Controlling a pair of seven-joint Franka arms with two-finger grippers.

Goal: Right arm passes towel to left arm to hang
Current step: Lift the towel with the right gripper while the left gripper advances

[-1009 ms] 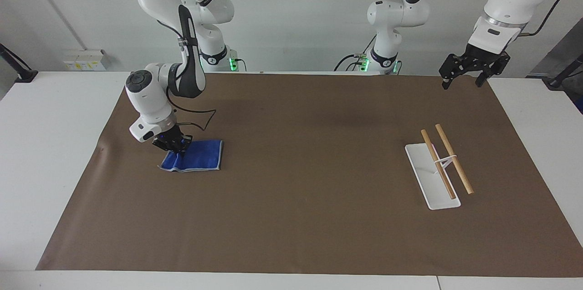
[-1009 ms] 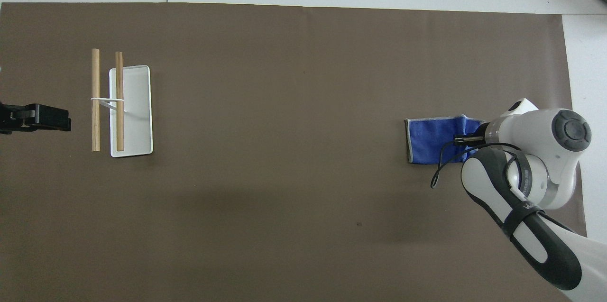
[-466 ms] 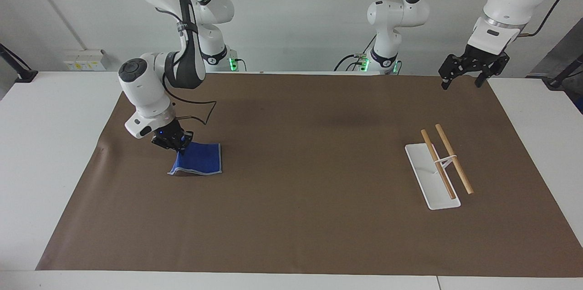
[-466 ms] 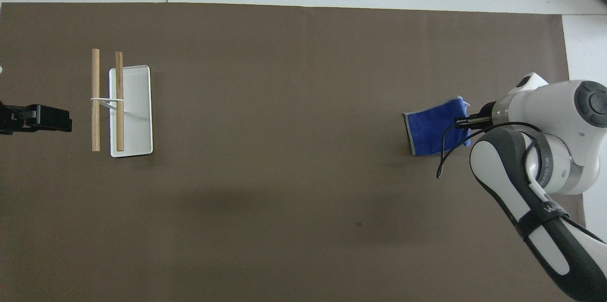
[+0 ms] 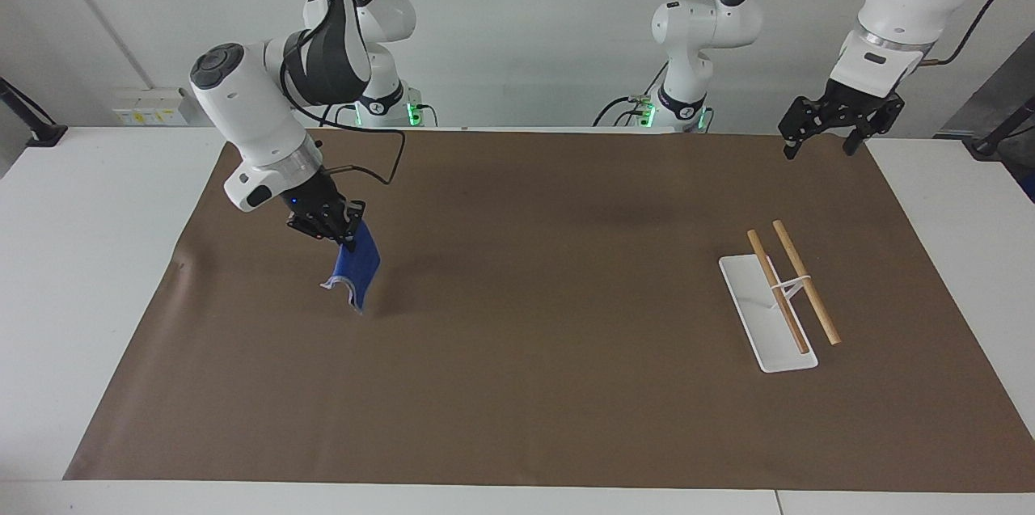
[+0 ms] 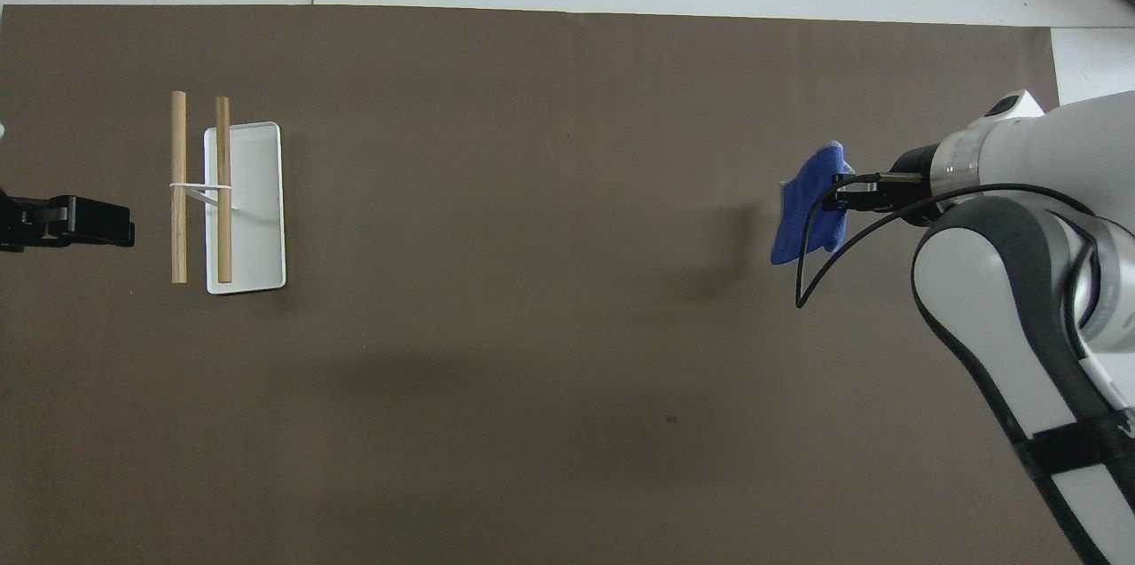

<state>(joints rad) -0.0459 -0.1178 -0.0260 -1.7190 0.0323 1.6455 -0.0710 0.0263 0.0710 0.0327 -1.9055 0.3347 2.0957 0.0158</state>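
Overhead view: left gripper (image 6: 106, 222) half cut off at edge.

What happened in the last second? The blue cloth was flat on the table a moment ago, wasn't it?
Yes. The right gripper, already pinching one edge of the towel, rose and lifted it off the brown mat; the towel now hangs clear. The left gripper waited unmoved over the mat's short end, and the rack stayed put.
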